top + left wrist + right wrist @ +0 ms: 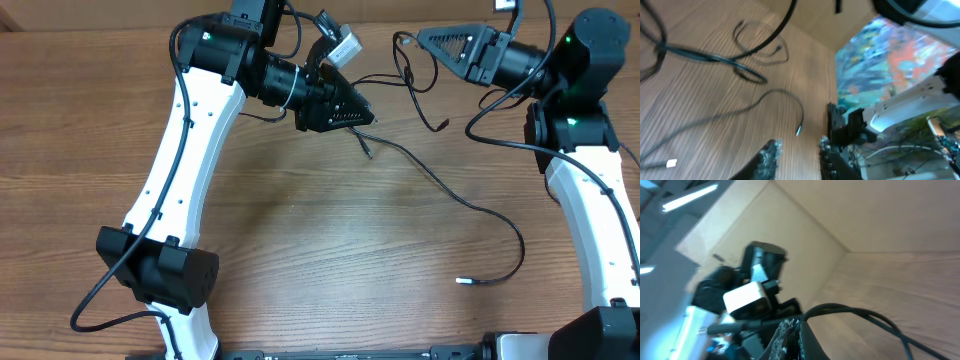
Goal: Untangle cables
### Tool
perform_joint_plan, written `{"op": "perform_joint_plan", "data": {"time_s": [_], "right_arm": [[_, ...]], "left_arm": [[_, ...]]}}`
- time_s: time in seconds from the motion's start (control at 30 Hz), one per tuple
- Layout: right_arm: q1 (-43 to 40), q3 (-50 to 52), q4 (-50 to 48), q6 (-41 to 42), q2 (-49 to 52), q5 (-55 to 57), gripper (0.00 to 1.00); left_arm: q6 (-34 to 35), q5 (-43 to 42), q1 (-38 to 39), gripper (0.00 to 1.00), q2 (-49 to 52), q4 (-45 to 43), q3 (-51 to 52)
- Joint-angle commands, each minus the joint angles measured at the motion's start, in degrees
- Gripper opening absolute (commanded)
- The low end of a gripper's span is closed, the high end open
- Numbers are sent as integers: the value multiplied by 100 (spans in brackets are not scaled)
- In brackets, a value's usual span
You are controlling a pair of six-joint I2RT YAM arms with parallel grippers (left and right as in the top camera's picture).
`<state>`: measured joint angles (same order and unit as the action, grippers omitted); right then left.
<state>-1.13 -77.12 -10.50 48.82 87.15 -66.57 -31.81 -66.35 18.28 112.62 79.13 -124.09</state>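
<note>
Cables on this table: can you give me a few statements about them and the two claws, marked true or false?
1. The right gripper pinches a black cable. True.
2. The left gripper is clamped on a cable. False: its fingers stand apart and hold nothing.
3. A silver-tipped cable end lies on the wooden table. True.
4. The long cable is wound into a neat ring. False: it snakes loosely across the table.
</note>
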Motion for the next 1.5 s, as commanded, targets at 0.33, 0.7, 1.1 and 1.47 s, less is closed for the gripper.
{"op": "perform_joint_plan", "data": {"time_s": [0.33,0.7,1.1,1.47], "right_arm": [[-11,-85,-1040,1423,-68,-1097,4],[264,-85,-1963,2232,-68,-1300,4],[367,-85,-3163,3021,-66,-1596,4],[369,501,-352,330,46,-2131,16]], "left_arm": [[-1534,-887,-612,41,-146,-365,20],[-1539,-304,-442,53,-138,-658,20],[-1453,-186,-437,68,-136,-866,20],[-46,1845,-437,64,-136,-584,20]]}}
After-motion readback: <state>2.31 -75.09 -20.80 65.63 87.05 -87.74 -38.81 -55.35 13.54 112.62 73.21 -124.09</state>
